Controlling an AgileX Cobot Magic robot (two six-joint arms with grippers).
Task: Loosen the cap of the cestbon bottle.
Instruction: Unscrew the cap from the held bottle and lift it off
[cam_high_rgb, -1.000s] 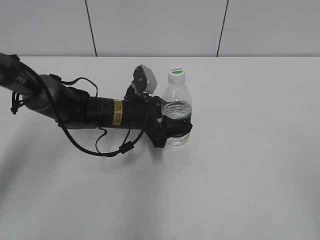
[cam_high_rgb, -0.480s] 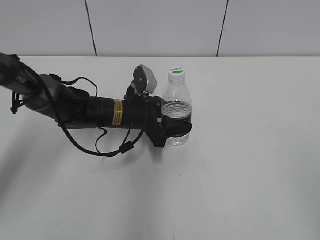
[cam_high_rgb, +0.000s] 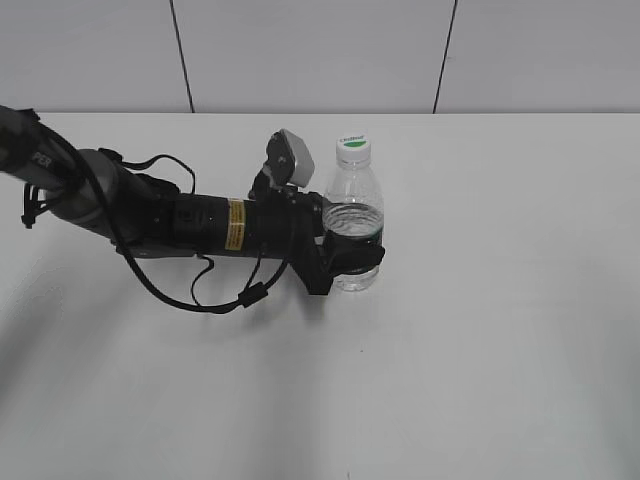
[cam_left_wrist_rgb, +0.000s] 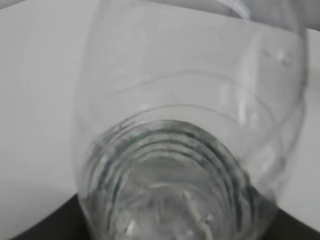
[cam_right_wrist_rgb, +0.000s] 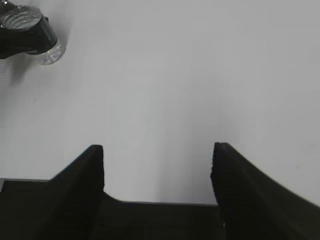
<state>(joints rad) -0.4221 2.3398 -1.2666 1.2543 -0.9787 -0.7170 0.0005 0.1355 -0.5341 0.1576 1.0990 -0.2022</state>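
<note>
The cestbon bottle (cam_high_rgb: 354, 205) stands upright on the white table, clear plastic with a dark green label round its middle. Its white cap (cam_high_rgb: 353, 150) with a green mark is on top. My left gripper (cam_high_rgb: 352, 256) reaches in from the left and is shut on the bottle's lower body. The left wrist view is filled by the clear ribbed bottle (cam_left_wrist_rgb: 185, 150); the jaws are hidden behind it. My right gripper (cam_right_wrist_rgb: 157, 160) is open and empty over bare table. The bottle's base (cam_right_wrist_rgb: 35, 35) shows at the top left of the right wrist view. The right arm is out of the exterior view.
The left arm (cam_high_rgb: 170, 220) with its cables lies across the left of the white table (cam_high_rgb: 500, 330). A grey panelled wall (cam_high_rgb: 320, 50) stands behind the table's far edge.
</note>
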